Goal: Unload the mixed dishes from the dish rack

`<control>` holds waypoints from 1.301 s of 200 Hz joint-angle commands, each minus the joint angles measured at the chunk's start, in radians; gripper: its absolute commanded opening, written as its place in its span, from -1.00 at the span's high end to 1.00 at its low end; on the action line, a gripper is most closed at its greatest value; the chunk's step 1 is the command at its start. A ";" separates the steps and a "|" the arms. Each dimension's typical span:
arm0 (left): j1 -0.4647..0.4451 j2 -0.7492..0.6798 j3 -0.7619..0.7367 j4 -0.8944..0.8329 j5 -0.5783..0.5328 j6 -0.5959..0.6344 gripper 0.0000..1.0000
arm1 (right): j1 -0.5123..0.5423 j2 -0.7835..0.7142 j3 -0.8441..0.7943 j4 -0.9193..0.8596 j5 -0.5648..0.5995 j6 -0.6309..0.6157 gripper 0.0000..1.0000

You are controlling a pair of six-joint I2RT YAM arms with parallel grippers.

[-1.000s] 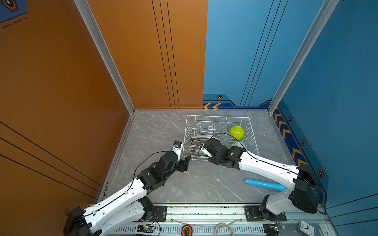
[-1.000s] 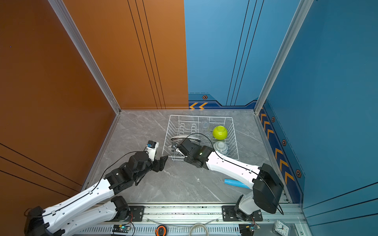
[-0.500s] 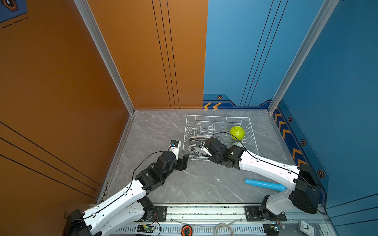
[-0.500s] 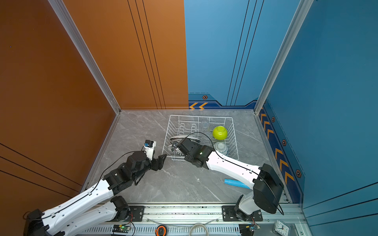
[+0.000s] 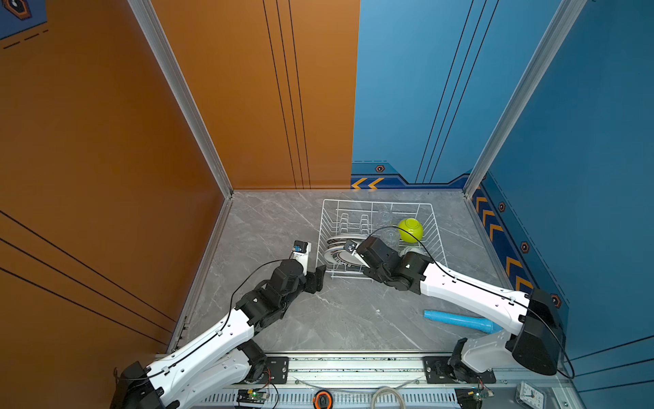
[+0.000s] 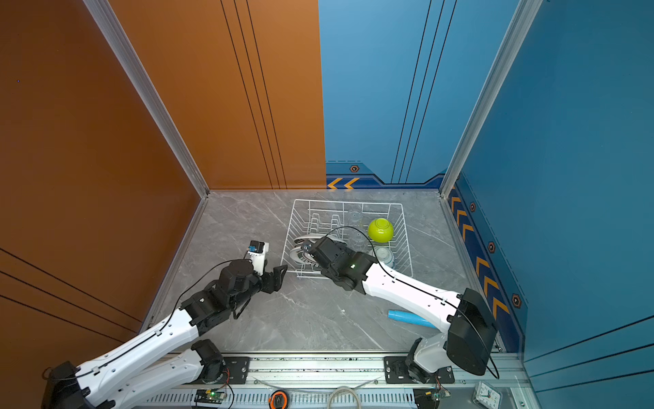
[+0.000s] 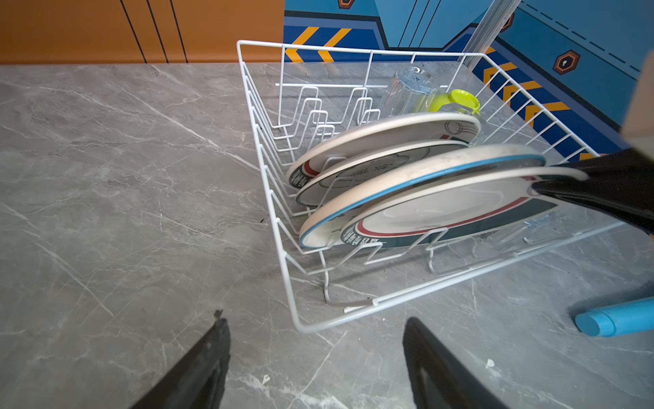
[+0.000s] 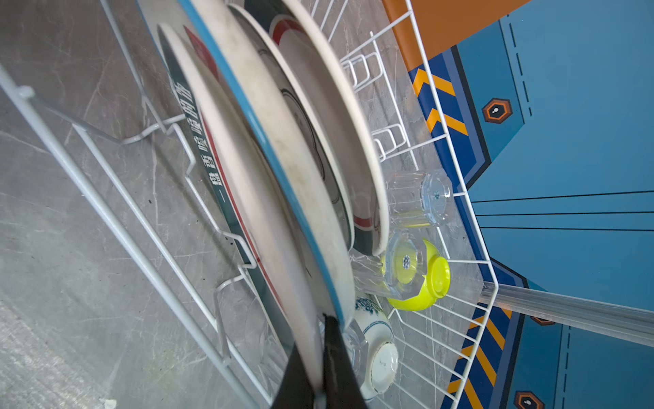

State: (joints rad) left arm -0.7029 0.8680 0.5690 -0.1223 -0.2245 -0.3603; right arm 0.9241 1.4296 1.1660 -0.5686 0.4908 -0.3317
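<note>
The white wire dish rack [image 5: 375, 202] [image 6: 346, 202] stands at the back right of the table. Several plates lean in its dividers. My right gripper [image 8: 316, 329] [image 5: 348, 248] is shut on the rim of the front plate [image 7: 442, 212] [image 8: 254, 205], white with a red ring and a dark band. Right behind that one leans a blue-rimmed plate [image 7: 407, 173]. Deeper in the rack are a lime-green bowl [image 5: 409, 230] [image 8: 421, 297], a small white-and-blue bowl [image 8: 378, 350] and clear glass cups [image 8: 421, 198]. My left gripper [image 7: 315, 325] [image 5: 318, 279] is open and holds nothing, well above the table at the rack's near left corner.
A light blue tube [image 5: 460, 320] [image 7: 615, 317] lies on the grey marble table by the right arm's base. Orange and blue walls close in the table on three sides. Bare table lies left of the rack [image 7: 106, 177].
The right gripper's jaws have closed the last bit on the front plate's rim. The left arm has eased slightly to the left.
</note>
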 commanded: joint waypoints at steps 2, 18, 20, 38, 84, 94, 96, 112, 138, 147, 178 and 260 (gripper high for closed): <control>0.013 0.012 0.010 0.016 0.038 -0.005 -0.56 | -0.030 -0.059 0.048 0.067 0.033 0.104 1.00; 0.014 0.023 0.014 0.022 0.044 -0.009 -0.56 | -0.042 -0.067 0.055 0.067 0.041 0.111 1.00; 0.014 0.024 0.014 0.022 0.045 -0.008 -0.56 | -0.043 -0.068 0.057 0.067 0.043 0.111 1.00; 0.017 0.035 0.021 0.029 0.053 -0.009 -0.56 | -0.052 -0.074 0.065 0.067 0.061 0.113 1.00; 0.021 0.068 0.041 0.040 0.065 -0.006 -0.56 | -0.083 -0.098 0.080 0.071 0.081 0.144 1.00; 0.022 0.078 0.046 0.045 0.068 -0.005 -0.56 | -0.089 -0.101 0.080 0.073 0.082 0.150 1.00; 0.022 0.079 0.047 0.045 0.069 -0.005 -0.56 | -0.091 -0.103 0.080 0.073 0.082 0.150 1.00; 0.023 0.096 0.055 0.047 0.068 -0.006 -0.55 | -0.103 -0.106 0.082 0.075 0.089 0.165 1.00; 0.026 0.122 0.071 0.047 0.079 -0.007 -0.55 | -0.115 -0.122 0.078 0.085 0.096 0.178 1.00; 0.027 0.131 0.075 0.050 0.083 -0.008 -0.55 | -0.121 -0.130 0.077 0.088 0.092 0.183 1.00; 0.028 0.161 0.088 0.071 0.091 -0.008 -0.55 | -0.145 -0.151 0.078 0.093 0.083 0.197 1.00; 0.033 0.276 0.166 0.092 0.124 -0.002 -0.55 | -0.183 -0.199 0.063 0.110 0.044 0.235 1.00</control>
State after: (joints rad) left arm -0.6807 1.1191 0.6975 -0.0475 -0.1261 -0.3641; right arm 0.7753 1.2705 1.1946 -0.5632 0.4637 -0.1600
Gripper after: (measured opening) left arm 0.775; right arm 0.073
